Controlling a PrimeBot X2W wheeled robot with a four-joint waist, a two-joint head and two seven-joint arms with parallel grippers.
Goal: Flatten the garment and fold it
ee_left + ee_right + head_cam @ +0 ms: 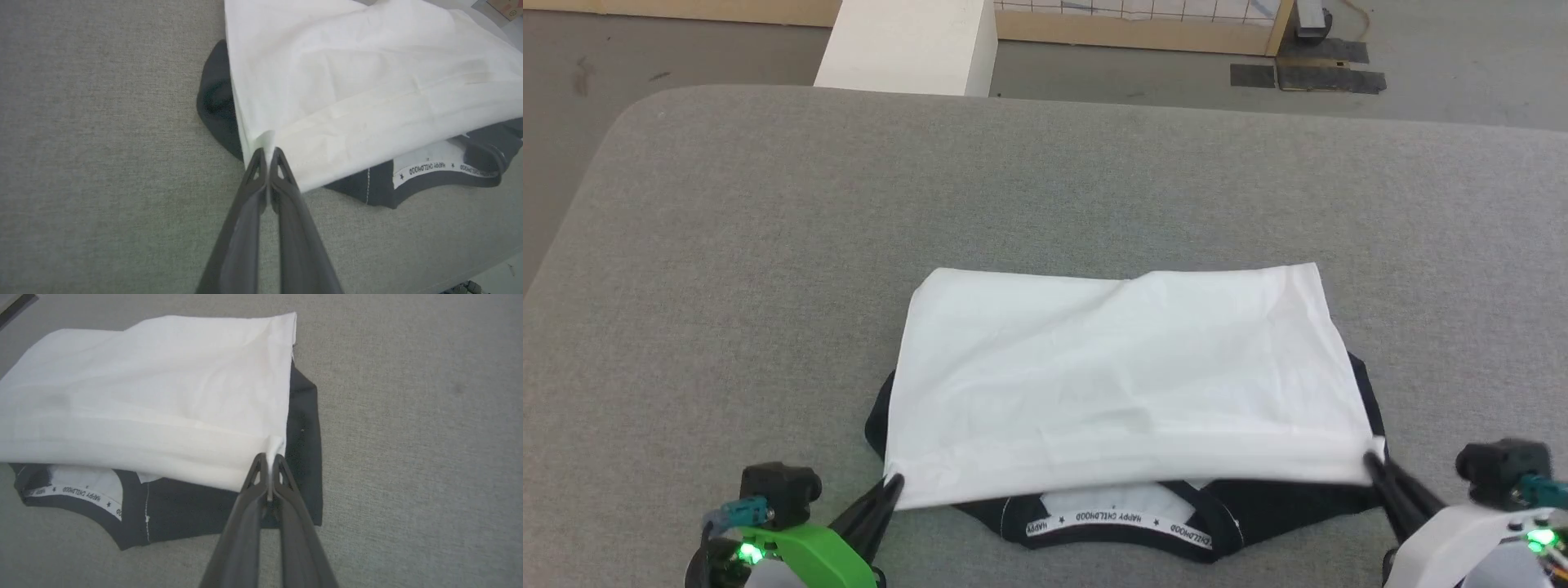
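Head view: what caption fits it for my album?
Left gripper and right gripper pinch white corners of the garment, folded toward its neckband.

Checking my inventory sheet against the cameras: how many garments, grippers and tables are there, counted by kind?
Garments: 1, white soft shirt with black sleeves
Grippers: 2, left gripper and right gripper, dark-fingered, both shut on the shirt's white edge
Tables: 1, grey fabric-covered table
Total: 4
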